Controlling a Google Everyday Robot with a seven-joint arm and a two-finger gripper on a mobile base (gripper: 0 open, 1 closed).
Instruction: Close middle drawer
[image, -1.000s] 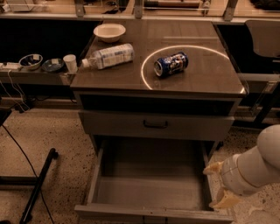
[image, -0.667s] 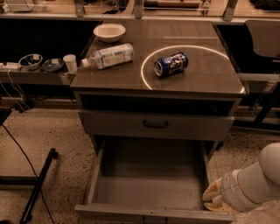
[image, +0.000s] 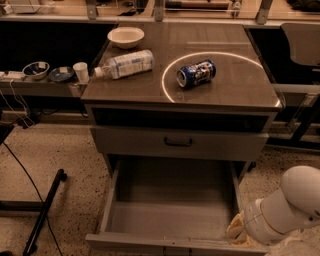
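The middle drawer (image: 170, 200) stands pulled far out at bottom centre, and the gripper (image: 241, 231) sits by its front right corner, probably to push it in; its grip is pressed together.

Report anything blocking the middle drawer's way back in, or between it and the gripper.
Nothing visible does. The middle drawer stands pulled out, with nothing seen in its tray or behind it. The gripper sits by its front right corner, with nothing between them.
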